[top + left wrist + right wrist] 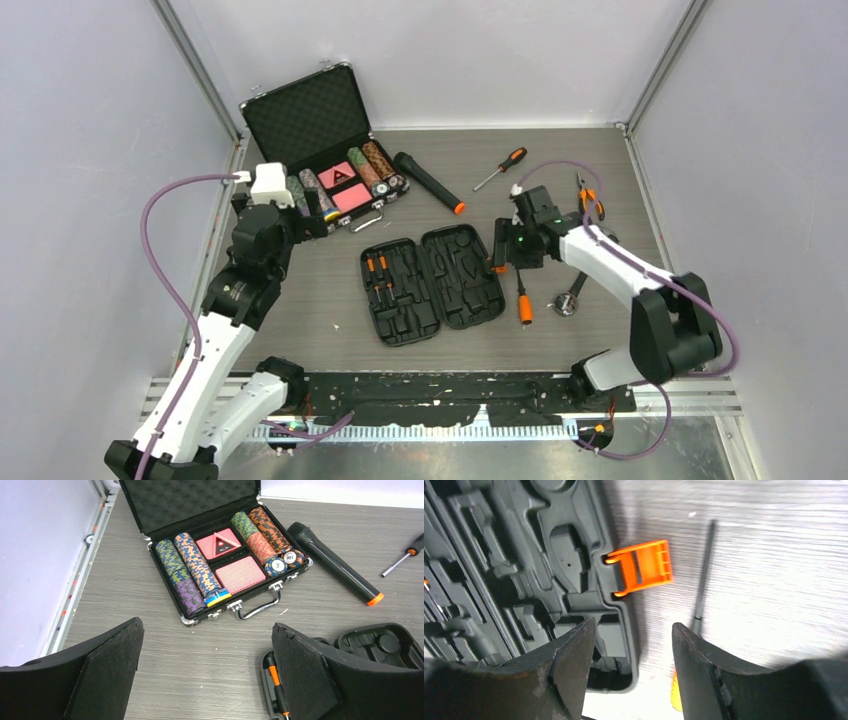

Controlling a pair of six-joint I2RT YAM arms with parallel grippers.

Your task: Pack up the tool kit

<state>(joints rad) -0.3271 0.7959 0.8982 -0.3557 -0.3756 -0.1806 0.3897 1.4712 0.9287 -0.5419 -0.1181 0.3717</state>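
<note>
We see a black case point(450, 290) with an orange latch point(644, 569), multicoloured striped chips point(195, 565), and a grey wood-grain tabletop point(330, 300).

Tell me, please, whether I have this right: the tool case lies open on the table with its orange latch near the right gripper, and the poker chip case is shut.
Not quite: the poker chip case is open, with chips on show, as the left wrist view shows. The tool case does lie open, its orange latch near the right gripper.
</note>
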